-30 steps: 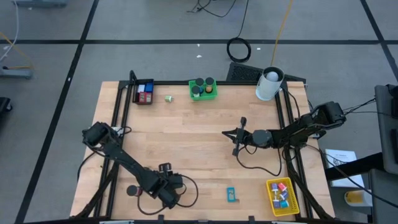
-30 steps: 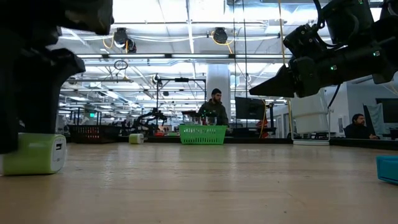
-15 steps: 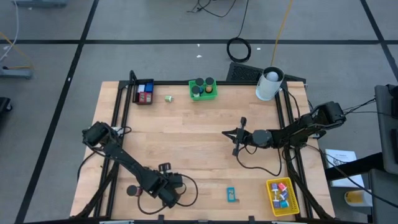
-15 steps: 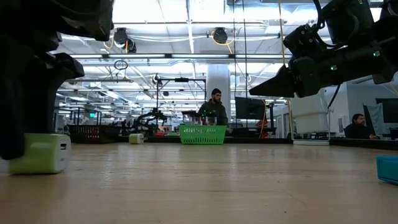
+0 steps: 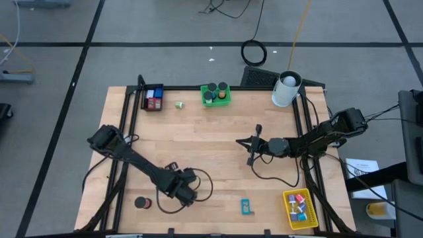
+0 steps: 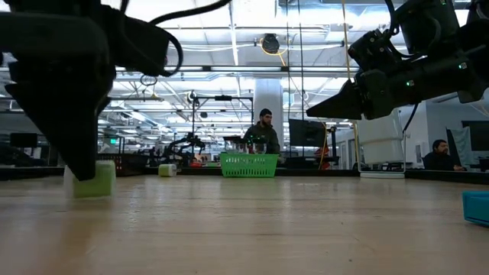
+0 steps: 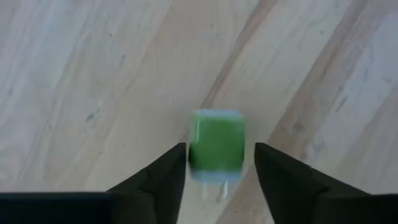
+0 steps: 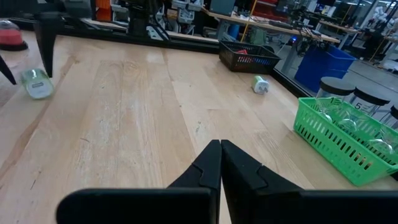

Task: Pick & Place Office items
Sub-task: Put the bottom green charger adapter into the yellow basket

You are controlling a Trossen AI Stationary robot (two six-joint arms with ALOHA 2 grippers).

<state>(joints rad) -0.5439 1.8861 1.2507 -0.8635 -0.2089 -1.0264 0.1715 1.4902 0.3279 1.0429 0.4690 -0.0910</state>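
On the wooden counter (image 5: 211, 152), the left gripper (image 7: 216, 163) hangs near the front edge, jaws spread to either side of a small green block (image 7: 216, 148) resting on the wood between them. The right gripper (image 8: 220, 163) hovers mid-counter, jaws pressed together.

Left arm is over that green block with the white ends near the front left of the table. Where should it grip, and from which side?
Take the green block across its two long green sides, coming straight down from above. It lies flat on the table, and the left hand is already open with a finger on either side, so closing there should pinch the flat faces. Avoid the white pronged end.
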